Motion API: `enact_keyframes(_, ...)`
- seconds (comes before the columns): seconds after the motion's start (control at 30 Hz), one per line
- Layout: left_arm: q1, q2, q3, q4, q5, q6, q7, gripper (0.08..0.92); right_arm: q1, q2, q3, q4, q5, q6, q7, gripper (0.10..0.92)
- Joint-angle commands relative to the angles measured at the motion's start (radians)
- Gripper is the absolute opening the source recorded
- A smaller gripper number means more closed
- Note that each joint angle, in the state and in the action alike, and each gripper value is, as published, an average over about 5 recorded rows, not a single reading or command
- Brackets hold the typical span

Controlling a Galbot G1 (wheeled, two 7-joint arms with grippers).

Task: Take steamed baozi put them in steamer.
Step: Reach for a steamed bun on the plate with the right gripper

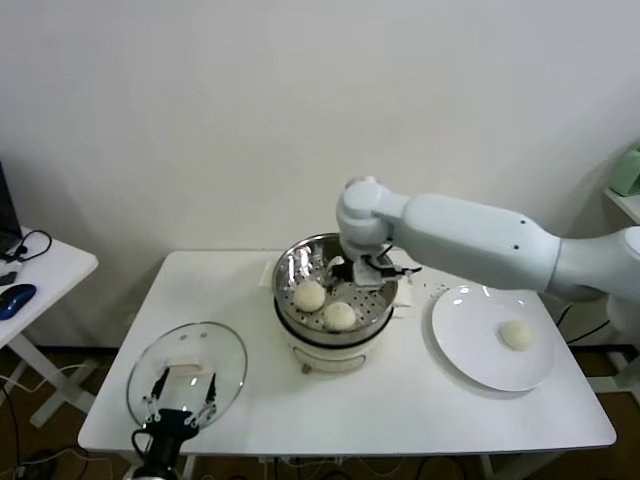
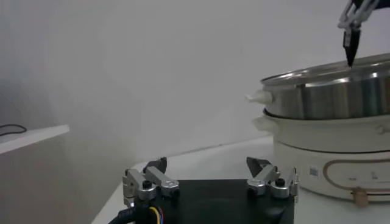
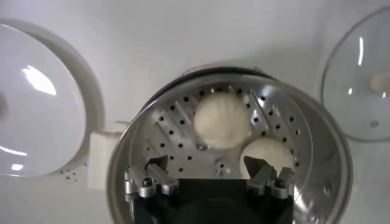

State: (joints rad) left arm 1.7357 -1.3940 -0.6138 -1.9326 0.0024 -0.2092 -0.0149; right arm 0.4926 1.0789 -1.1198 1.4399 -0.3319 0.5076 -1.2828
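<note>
The steamer (image 1: 289, 266) stands mid-table, a steel pot with a perforated tray on a cream base. Three baozi lie in it, one (image 1: 310, 295) to the left, one (image 1: 340, 316) nearer the front and one at the back, partly hidden by my right gripper. A fourth baozi (image 1: 517, 335) lies on the white plate (image 1: 470, 360) at the right. My right gripper (image 1: 366, 270) hangs open and empty over the steamer's far right side. In the right wrist view my right gripper (image 3: 206, 165) is just above the tray, beside two of the baozi (image 3: 222, 120) (image 3: 271, 152). My left gripper (image 1: 183, 400) is parked open at the front left.
A round glass lid (image 1: 215, 350) lies flat at the front left, under my left gripper. The left wrist view shows my left gripper (image 2: 208, 164) low over the table, with the steamer (image 2: 329, 97) to one side. A side table (image 1: 55, 265) stands at far left.
</note>
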Motion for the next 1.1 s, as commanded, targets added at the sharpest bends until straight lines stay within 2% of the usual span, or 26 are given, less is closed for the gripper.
enact_keyframes(0.03, -0.008, 0.002, 0.008, -0.011, 0.001, 0.005, 0.000, 0.823, 0.208, -0.200, -0.130, -0.100, 0.439, -0.313, -0.026, 0.823)
enact_keyframes(0.17, -0.015, 0.007, 0.013, -0.016, -0.003, 0.004, 0.000, 0.823, 0.230, -0.325, -0.191, -0.199, 0.606, -0.434, -0.043, 0.823)
enact_keyframes(0.33, -0.022, 0.009, 0.017, -0.013, -0.007, 0.003, 0.000, 0.823, 0.146, -0.462, -0.144, -0.278, 0.609, -0.488, -0.045, 0.823)
enact_keyframes(0.53, -0.028, 0.007, 0.024, -0.012, -0.004, 0.007, 0.001, 0.823, -0.072, -0.559, 0.048, -0.314, 0.449, -0.483, -0.036, 0.823)
enact_keyframes(0.67, -0.023, 0.000, 0.026, -0.029, -0.002, 0.023, 0.000, 0.823, -0.273, -0.582, 0.241, -0.317, 0.262, -0.451, -0.024, 0.823)
enact_keyframes(0.87, -0.031, -0.026, 0.035, -0.029, 0.017, 0.040, -0.004, 0.823, -0.506, -0.560, 0.466, -0.392, 0.129, -0.417, -0.011, 0.823)
enact_keyframes(1.1, -0.023, -0.043, 0.040, -0.001, 0.032, 0.028, -0.007, 0.823, -0.614, -0.489, 0.629, -0.531, -0.009, -0.361, -0.010, 0.823)
